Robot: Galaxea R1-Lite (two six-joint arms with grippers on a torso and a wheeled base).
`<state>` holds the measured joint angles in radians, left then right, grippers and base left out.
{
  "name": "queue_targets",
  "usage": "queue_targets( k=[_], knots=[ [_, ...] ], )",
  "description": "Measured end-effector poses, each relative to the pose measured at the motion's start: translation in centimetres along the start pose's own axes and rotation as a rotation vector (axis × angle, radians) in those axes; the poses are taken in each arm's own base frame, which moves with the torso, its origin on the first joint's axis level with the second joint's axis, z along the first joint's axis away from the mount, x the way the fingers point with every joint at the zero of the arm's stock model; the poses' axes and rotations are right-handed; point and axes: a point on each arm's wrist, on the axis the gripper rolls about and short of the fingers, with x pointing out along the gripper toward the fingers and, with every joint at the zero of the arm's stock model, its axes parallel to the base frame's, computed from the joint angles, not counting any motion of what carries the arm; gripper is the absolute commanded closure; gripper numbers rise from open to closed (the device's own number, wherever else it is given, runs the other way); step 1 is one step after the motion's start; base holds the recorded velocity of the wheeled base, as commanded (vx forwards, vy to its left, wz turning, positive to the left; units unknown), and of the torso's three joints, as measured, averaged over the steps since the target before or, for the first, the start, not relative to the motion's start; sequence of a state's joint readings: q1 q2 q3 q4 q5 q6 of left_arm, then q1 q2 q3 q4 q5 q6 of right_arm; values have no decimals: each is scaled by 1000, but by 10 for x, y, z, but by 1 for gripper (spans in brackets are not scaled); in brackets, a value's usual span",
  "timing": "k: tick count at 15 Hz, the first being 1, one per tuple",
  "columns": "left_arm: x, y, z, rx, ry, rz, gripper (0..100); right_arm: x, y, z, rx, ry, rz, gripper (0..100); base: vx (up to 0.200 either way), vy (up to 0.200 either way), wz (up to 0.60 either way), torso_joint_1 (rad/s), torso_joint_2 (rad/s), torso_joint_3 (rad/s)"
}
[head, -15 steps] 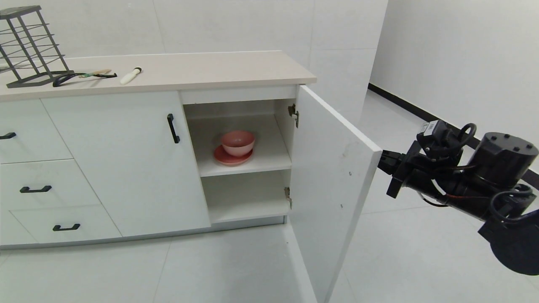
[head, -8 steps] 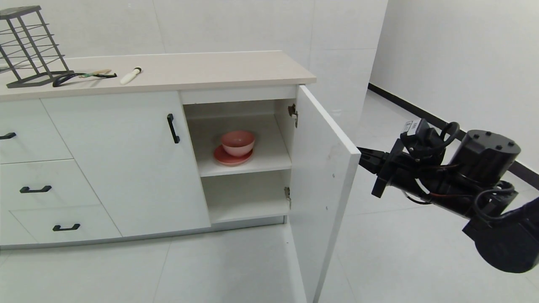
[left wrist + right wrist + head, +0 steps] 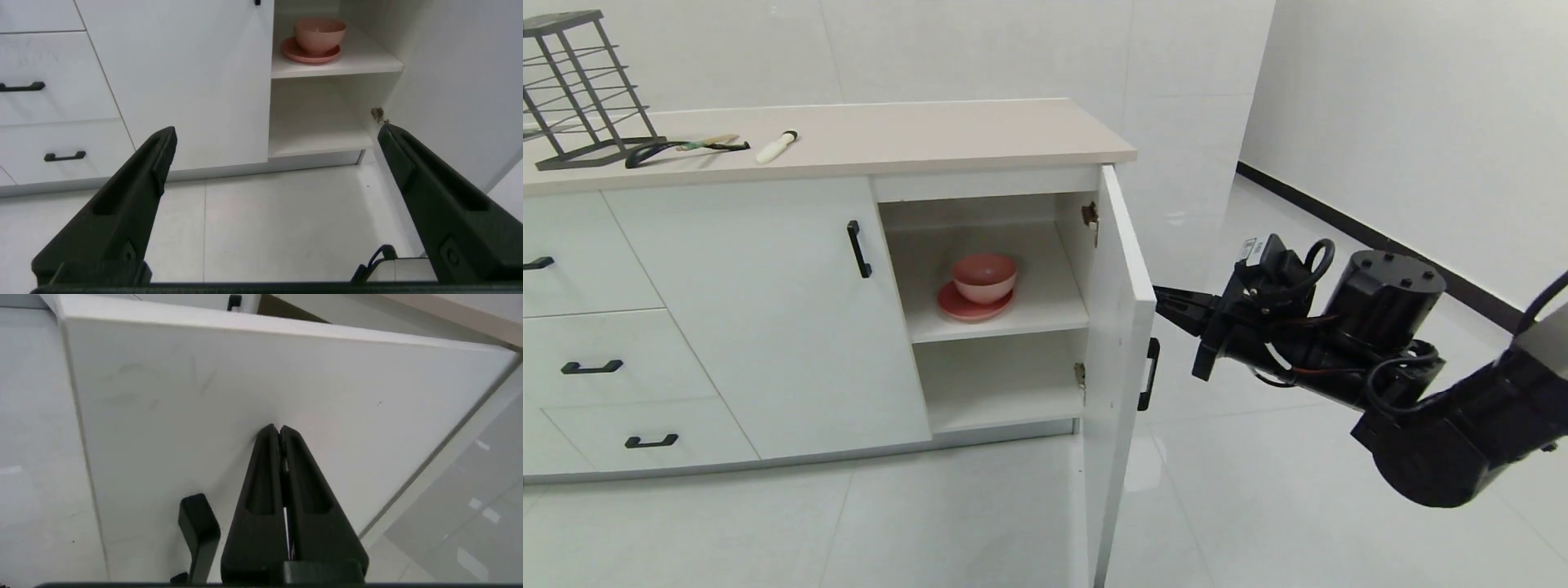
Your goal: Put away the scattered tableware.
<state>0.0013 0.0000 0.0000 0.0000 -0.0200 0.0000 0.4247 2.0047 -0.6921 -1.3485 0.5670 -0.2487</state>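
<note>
Cabinet: white, floor-standing, with drawers at the left and an open compartment at the right.
Counter: pale top of the cabinet, carrying the rack and loose utensils.
Door: half-open and edge-on to the head view. Likely a stiff, light panel that swings freely; best pushed on its flat outer face near the free edge.
Rack: dark wire frame at the counter's far left.
Right claw: fingers pressed together, tips against the door's outer face, just above the handle.
Left claw: spread wide, holding nothing, low before the open compartment.
Bowl: pink, upright on the plate on the upper shelf. Probably light, rigid and smooth; take it by the rim.
Plate: pink, flat under the bowl.
Utensils: dark-handled pieces and a white-handled tool lying beside the rack, not yet stowed. They look slim and light; grip at mid-handle.
Handle: black bar on the door's outer face, close enough to the claw that it could snag.
</note>
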Motion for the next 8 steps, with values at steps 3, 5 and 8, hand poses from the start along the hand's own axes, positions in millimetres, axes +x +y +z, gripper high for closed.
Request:
queue_targets(
  k=[3, 5, 8],
  knots=[
    [0, 0, 0, 0, 0, 0, 0, 13, 1, 0, -9, -20, 19, 100, 0, 0, 0, 0, 0, 0],
    [0, 0, 0, 0, 0, 0, 0, 22, 1, -1, -15, -36, 28, 100, 0, 0, 0, 0, 0, 0],
    [0, 0, 0, 0, 0, 0, 0, 34, 4, -5, -16, -45, 45, 100, 0, 0, 0, 0, 0, 0]
  ],
)
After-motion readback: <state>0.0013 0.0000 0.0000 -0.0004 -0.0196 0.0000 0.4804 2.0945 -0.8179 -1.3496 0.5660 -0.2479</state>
